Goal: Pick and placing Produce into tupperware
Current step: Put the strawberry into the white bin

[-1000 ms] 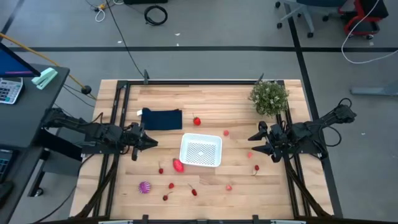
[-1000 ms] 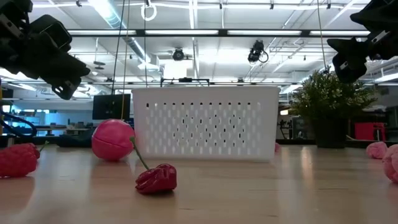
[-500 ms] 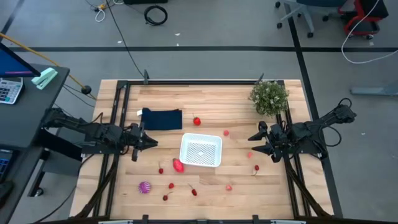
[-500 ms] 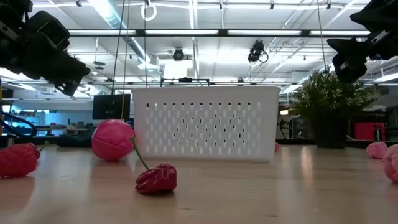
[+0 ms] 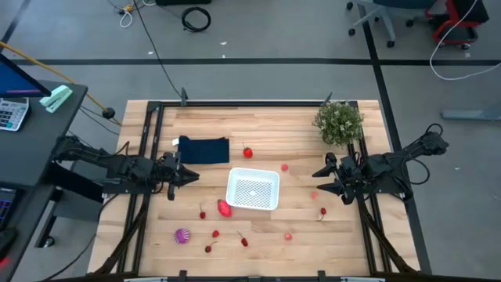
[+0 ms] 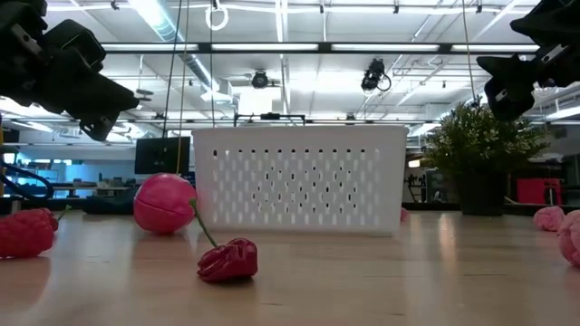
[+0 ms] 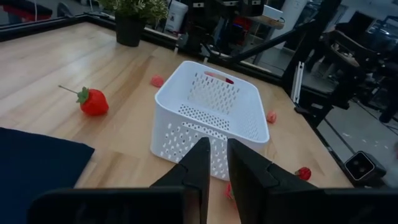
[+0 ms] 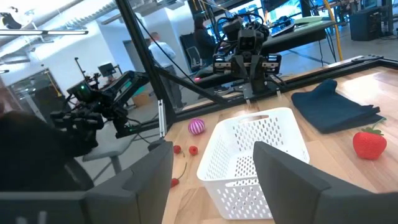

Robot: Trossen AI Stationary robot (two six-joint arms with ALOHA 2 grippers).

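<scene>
- The white basket [image 5: 253, 190] sits near the middle of the table and looks empty in the high view and both wrist views, so I judge the task barely begun.
- All the toy produce lies on the wood around it: a larger red piece [image 5: 225, 208] just beside the basket's front left corner, a strawberry [image 5: 247, 153] behind it near the cloth, and small pink and red bits scattered in front and to the right.
- A purple ribbed ball [image 5: 182, 235] lies well apart from the basket, toward the front left of the table.
- The left gripper [image 5: 186, 177] hangs above the table to the left of the basket, pointing at it; its fingers [image 7: 199, 163] stand almost together with only a thin gap and hold nothing.
- The right gripper [image 5: 321, 180] hangs to the right of the basket with its fingers [image 8: 286, 180] spread wide and empty.
- Every piece is left to pick up and drop in.
- A folded dark blue cloth [image 5: 203, 150] lies behind the left gripper, and a potted plant [image 5: 339, 122] stands at the far right corner; neither blocks the way to the produce.
- In the low view a cherry [image 6: 228, 259] with a stem lies in front of the basket.
</scene>
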